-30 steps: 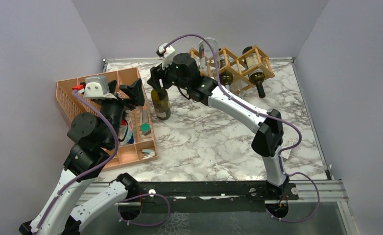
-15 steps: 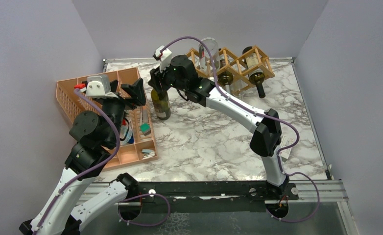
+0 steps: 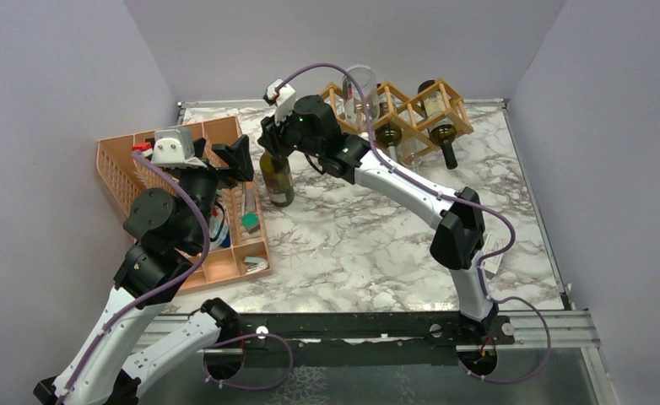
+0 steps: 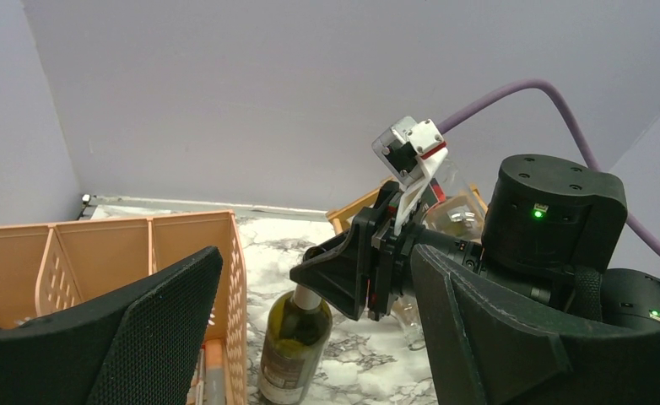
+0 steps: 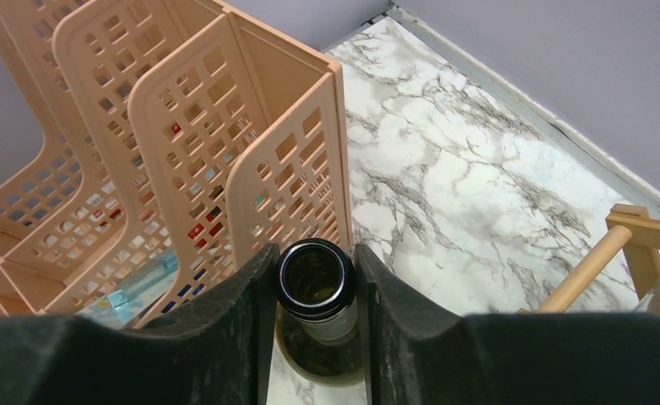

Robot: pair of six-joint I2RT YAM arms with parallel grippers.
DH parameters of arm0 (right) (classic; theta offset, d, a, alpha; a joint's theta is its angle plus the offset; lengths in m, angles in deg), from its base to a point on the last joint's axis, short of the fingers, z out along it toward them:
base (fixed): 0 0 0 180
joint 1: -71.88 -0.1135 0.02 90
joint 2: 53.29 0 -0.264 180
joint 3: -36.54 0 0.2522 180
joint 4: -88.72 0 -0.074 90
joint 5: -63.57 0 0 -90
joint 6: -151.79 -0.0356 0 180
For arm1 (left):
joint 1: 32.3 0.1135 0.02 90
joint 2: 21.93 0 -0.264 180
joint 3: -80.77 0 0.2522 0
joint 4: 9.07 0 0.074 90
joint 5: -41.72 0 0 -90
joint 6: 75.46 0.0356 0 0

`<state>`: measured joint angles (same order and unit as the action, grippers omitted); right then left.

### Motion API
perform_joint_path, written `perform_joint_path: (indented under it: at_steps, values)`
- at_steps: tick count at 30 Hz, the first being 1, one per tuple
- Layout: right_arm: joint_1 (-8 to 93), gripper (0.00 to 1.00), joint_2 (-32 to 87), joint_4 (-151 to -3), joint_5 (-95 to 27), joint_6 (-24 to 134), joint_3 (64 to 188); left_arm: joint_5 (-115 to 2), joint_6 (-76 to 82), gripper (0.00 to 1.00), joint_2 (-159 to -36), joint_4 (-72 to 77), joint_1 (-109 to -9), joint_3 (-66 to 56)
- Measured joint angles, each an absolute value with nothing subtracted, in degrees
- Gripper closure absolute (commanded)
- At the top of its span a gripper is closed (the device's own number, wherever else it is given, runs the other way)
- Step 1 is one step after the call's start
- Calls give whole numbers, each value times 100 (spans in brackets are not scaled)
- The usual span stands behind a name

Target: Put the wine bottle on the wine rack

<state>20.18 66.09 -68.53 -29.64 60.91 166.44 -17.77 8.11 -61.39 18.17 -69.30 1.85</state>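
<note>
A dark green wine bottle (image 3: 278,181) stands upright on the marble table beside the orange organizer. My right gripper (image 3: 269,152) is shut on its neck, and in the right wrist view the open bottle mouth (image 5: 314,274) shows between both pads. The wooden wine rack (image 3: 411,110) stands at the back right of the table with two bottles lying in its cells. My left gripper (image 3: 229,156) hangs open over the organizer's right edge, just left of the bottle, with nothing between its fingers (image 4: 158,329).
The orange mesh organizer (image 3: 154,143) with small items in its compartments fills the left side. A clear glass vessel (image 3: 359,89) stands at the rack's left end. Grey walls close in on the left, back and right.
My right jaws have closed from partly open onto the bottle's neck. The left gripper has drifted slightly to the right, still open.
</note>
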Motion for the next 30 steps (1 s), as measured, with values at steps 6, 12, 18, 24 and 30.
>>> perform_joint_path:
  at_steps: [6,12,18,24,30]
  values:
    - [2018,97,6550,-7143,-2964,6189,16419,-1780,795,12,-6181,1823,-6930,193]
    - [2013,99,5752,-7744,-2933,6222,15146,-1782,752,11,-6218,1837,-6930,265]
    - [2009,99,4672,-8015,-2861,6231,13717,-1808,642,11,-6316,1861,-6930,340]
    - [2009,99,3780,-8033,-2776,6132,12524,-1981,430,10,-6662,1869,-6930,471]
    - [2009,99,3155,-7782,-2645,5968,11999,-2453,432,8,-7219,1856,-6930,847]
